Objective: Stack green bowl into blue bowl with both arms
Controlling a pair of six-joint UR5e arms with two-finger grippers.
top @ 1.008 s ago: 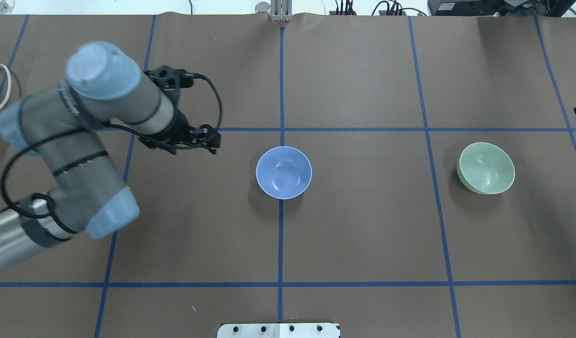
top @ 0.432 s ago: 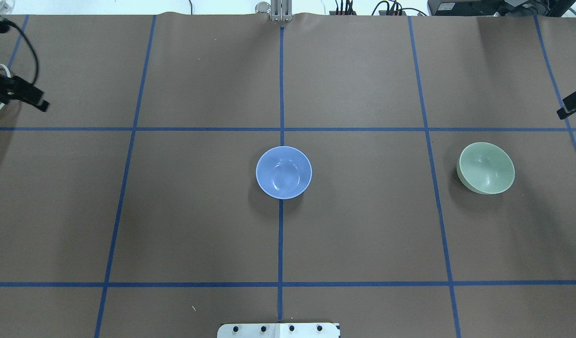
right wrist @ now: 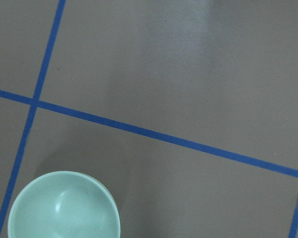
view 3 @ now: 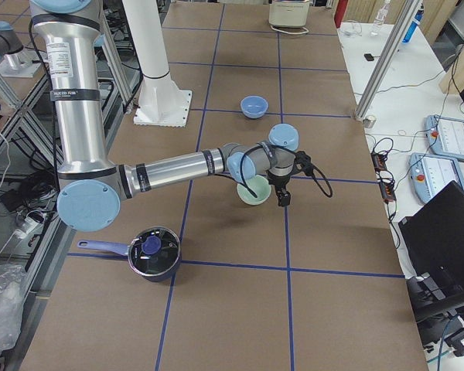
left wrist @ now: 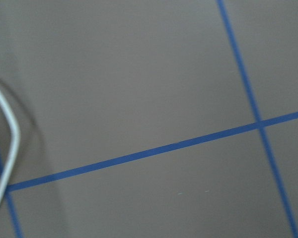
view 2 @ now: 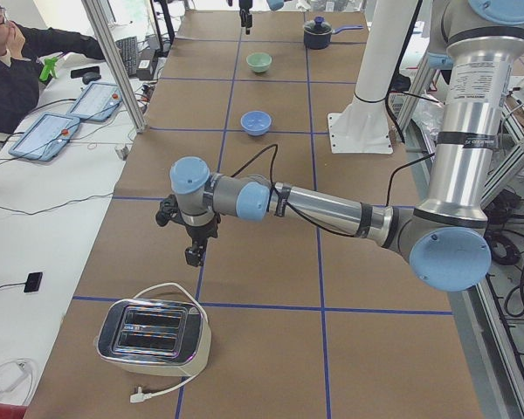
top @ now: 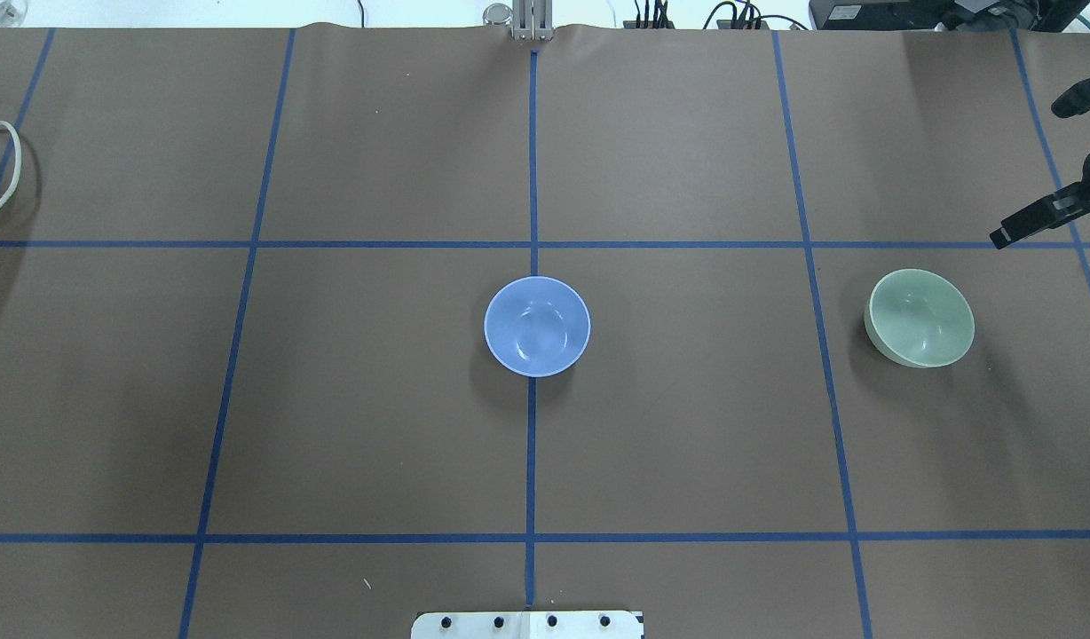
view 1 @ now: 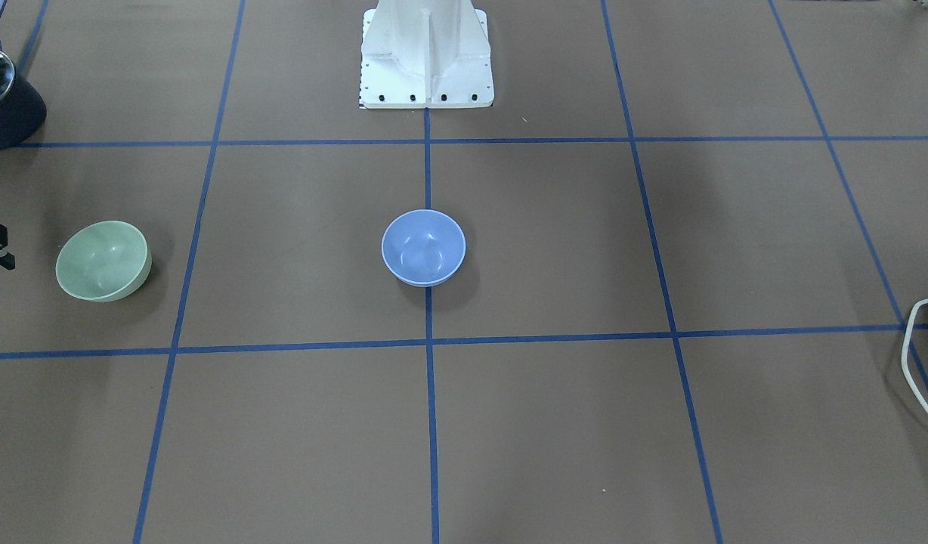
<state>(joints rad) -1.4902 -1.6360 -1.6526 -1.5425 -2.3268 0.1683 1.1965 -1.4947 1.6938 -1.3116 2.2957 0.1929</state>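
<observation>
The green bowl (top: 920,318) sits upright on the right of the table (top: 376,426), well apart from the blue bowl (top: 536,326) in the middle. The right gripper (top: 1011,232) hangs near the green bowl. The left gripper (view 2: 192,255) is far left, by a toaster (view 2: 153,336). Both hold nothing; we cannot tell how open their jaws are.

Open counter (top: 696,417) lay between the blue bowl (top: 536,326) and the green bowl (top: 920,318) (well apart), both free above.

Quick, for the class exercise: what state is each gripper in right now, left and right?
Left gripper: holding nothing; whether it is open or closed cannot be told; only a side view shows it.
Right gripper: holding nothing; whether it is open or closed cannot be told; the green bowl sits on the table, apart from it.
</observation>
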